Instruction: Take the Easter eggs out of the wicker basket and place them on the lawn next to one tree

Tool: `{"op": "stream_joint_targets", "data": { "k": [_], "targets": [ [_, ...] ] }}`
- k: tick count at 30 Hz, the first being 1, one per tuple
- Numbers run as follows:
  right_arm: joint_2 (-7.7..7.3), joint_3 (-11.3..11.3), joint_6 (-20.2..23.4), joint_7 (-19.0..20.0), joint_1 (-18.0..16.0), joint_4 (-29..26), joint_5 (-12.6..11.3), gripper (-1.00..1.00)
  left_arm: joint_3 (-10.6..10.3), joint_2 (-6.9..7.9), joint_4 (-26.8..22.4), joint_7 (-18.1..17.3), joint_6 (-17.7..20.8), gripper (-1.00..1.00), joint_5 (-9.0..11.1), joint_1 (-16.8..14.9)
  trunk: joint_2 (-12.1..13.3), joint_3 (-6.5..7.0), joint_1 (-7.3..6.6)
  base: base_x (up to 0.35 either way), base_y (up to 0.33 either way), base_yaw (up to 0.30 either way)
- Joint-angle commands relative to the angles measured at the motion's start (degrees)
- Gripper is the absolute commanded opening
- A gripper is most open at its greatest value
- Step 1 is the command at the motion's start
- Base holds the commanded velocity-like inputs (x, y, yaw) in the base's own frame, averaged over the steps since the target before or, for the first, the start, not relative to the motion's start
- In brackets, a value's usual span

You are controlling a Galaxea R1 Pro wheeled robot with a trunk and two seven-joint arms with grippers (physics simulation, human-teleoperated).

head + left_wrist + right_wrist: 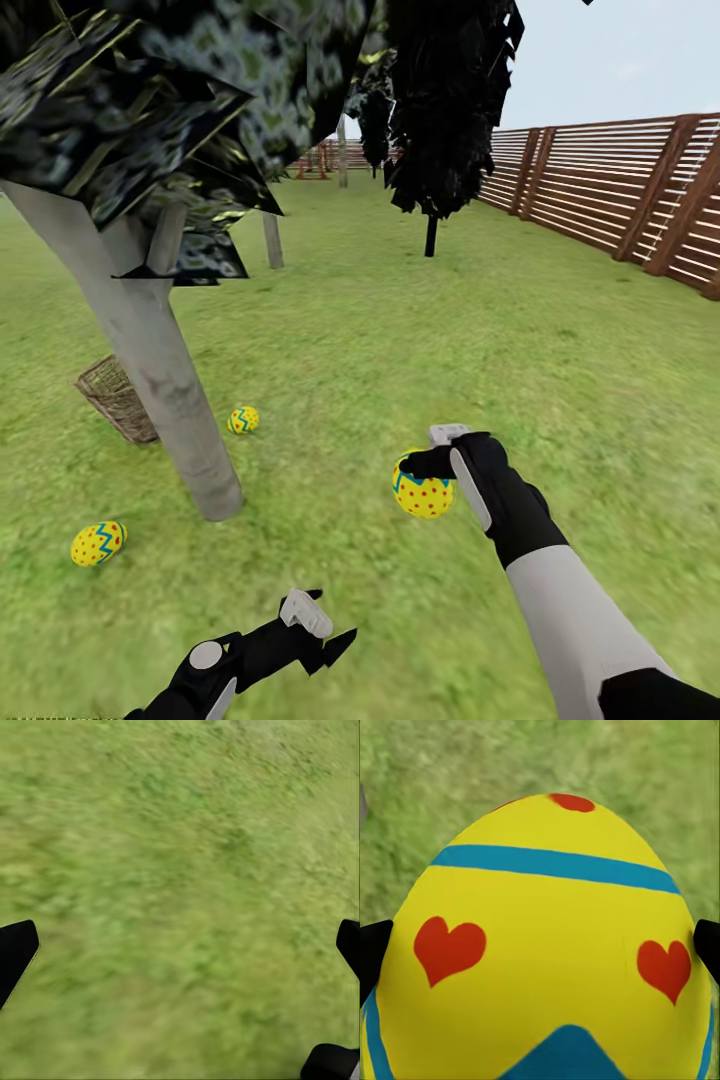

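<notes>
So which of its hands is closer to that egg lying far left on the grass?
Left. The left gripper hangs right of that egg; the right gripper, holding another egg, is farther right.

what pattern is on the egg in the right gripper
Yellow egg with blue bands and red hearts, clearest in the right wrist view.

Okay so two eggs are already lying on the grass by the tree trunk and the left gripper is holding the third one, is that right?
Not quite: the third egg is held by the right gripper, as the head view shows. The left gripper is open over bare lawn. The rest stands: two eggs lie on the grass by the tree trunk.
</notes>
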Motion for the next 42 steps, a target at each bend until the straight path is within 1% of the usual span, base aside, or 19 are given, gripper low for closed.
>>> {"op": "stream_joint_targets", "data": {
  "k": [1,10,13,15,17,27,34,35,37,38,42],
  "targets": [
    [-0.03,0.35,0.21,-0.15,-0.02,-0.02,-0.31,-1.00,-0.10,0.04,-0.06,-0.07,0.59,1.00,0.61,-0.04,-0.02,-0.07,0.01,0.182,-0.253,0.272],
    [-0.03,0.56,0.21,-0.06,-0.02,0.00,-0.32,-1.00,-0.15,0.13,-0.10,-0.31,0.59,1.00,0.57,-0.04,-0.02,-0.27,0.01,0.165,-0.226,0.272],
    [0.01,0.79,0.21,-0.03,-0.02,0.08,-0.32,-1.00,-0.04,0.21,-0.39,-0.50,0.59,1.00,0.61,-0.04,-0.02,-0.34,0.01,0.023,-0.025,0.272],
    [0.00,1.70,0.21,0.04,-0.02,0.09,-0.38,-1.00,-0.03,0.22,-0.70,-0.51,0.59,1.00,0.61,-0.04,-0.02,-0.38,0.01,0.002,-0.002,0.272],
    [0.03,1.94,0.16,0.09,-0.02,0.16,-0.41,-1.00,0.01,0.22,-0.75,-0.51,0.63,1.00,0.64,-0.04,-0.02,-0.42,0.01,0.000,0.000,0.272],
    [0.06,2.06,-0.05,0.12,-0.02,1.41,-0.35,-1.00,0.12,0.23,-1.38,-0.43,0.74,1.00,0.66,-0.04,-0.02,-0.65,0.01,0.003,-0.002,0.272],
    [0.06,2.16,-0.14,0.12,-0.02,2.60,-0.32,-1.00,-0.04,0.16,-1.27,-0.34,0.94,1.00,0.61,-0.04,-0.02,-0.80,0.01,0.176,-0.230,0.272],
    [0.06,2.43,-0.14,0.12,-0.02,2.62,-0.32,-1.00,-0.05,0.14,-1.28,-0.34,0.97,1.00,0.61,-0.04,-0.02,-0.82,0.01,0.189,-0.249,0.272],
    [0.06,4.13,-0.14,0.10,-0.02,2.64,-0.37,-1.00,-0.05,0.13,-1.29,-0.34,1.00,1.00,0.61,-0.04,-0.02,-0.87,0.01,0.189,-0.249,0.272],
    [0.06,4.62,-0.14,0.06,-0.02,2.64,-0.40,-1.00,-0.08,0.13,-1.33,-0.34,1.02,1.00,0.61,-0.04,-0.02,-0.89,0.01,0.189,-0.249,0.272],
    [0.06,5.02,-0.14,0.03,-0.02,2.72,-0.41,-1.00,-0.06,0.13,-1.38,-0.34,1.00,1.00,0.61,-0.04,-0.02,-0.98,0.01,0.115,-0.273,0.272]
  ]
}}
